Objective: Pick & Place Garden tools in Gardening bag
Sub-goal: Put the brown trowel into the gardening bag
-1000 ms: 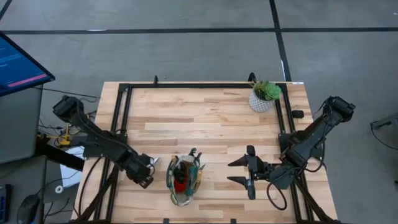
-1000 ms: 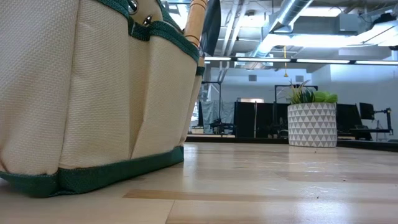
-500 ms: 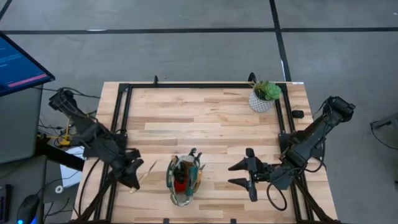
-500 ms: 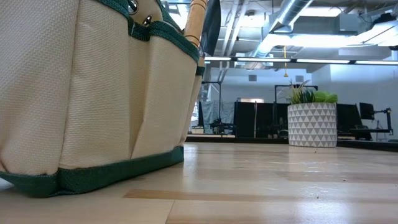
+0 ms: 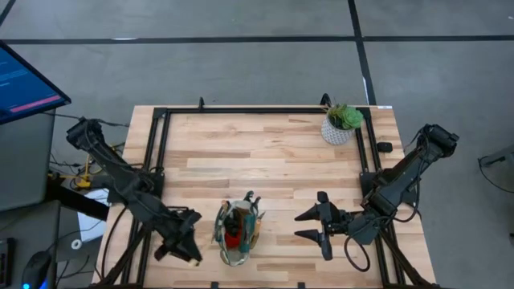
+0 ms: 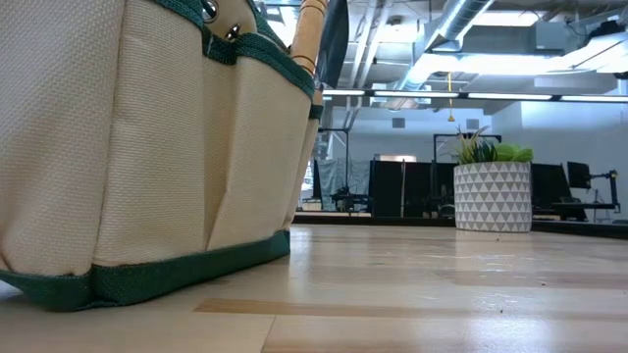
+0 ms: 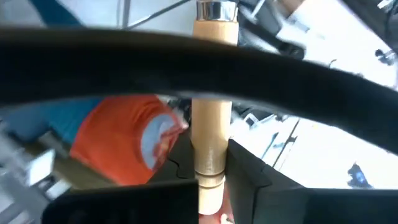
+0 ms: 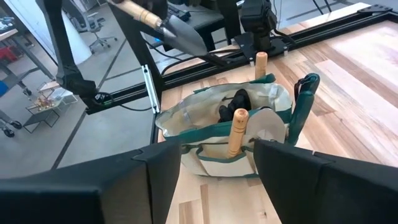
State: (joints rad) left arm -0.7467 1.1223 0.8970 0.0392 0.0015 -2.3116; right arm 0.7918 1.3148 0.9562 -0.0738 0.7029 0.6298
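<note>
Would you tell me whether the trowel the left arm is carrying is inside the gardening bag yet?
Not yet. The left gripper is shut on the trowel, holding it in the air beside the gardening bag, outside its rim.

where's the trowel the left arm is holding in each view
High view: trowel at the left gripper, just left of the bag.
Low view: not in it.
Left wrist view: its handle upright, centre.
Right wrist view: top, tilted, beyond the bag.
Shared landmark: the bag.

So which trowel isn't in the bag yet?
The trowel held in the left tool, over the table beside the bag. The other handles stand upright inside the bag.
</note>
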